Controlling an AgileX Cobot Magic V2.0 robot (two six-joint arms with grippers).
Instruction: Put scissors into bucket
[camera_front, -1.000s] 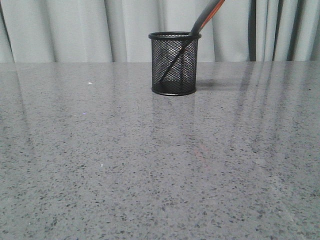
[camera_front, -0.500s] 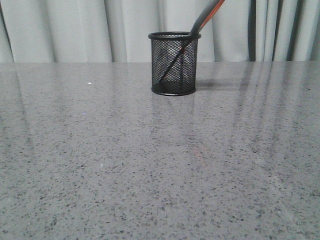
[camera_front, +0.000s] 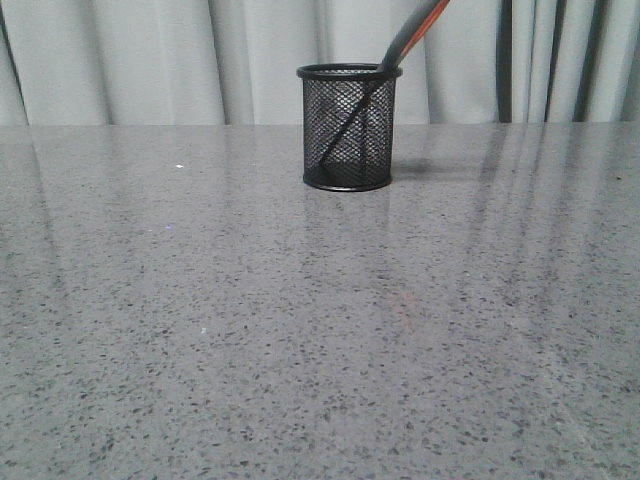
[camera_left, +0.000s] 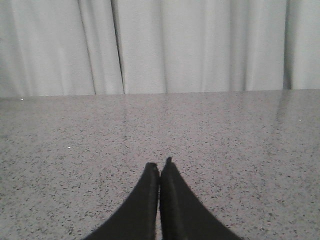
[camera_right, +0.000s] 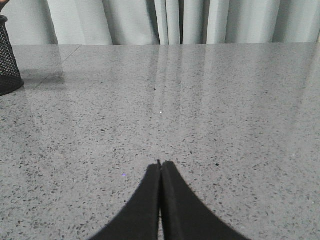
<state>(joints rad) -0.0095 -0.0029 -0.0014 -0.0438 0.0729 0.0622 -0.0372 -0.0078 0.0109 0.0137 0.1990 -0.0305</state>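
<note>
The black wire-mesh bucket (camera_front: 348, 127) stands upright at the far middle of the grey table. The scissors (camera_front: 408, 35) lean inside it, blades down behind the mesh, the grey and orange handle sticking up over the right rim and out of the top of the front view. Neither arm shows in the front view. In the left wrist view my left gripper (camera_left: 160, 167) is shut with nothing in it, low over bare table. My right gripper (camera_right: 160, 165) is also shut and empty; the bucket (camera_right: 8, 60) sits at the edge of its view, well away from the fingers.
A speckled grey stone table (camera_front: 300, 330) fills the scene, with pale pleated curtains (camera_front: 150, 60) hanging behind its far edge. Nothing else stands on the table.
</note>
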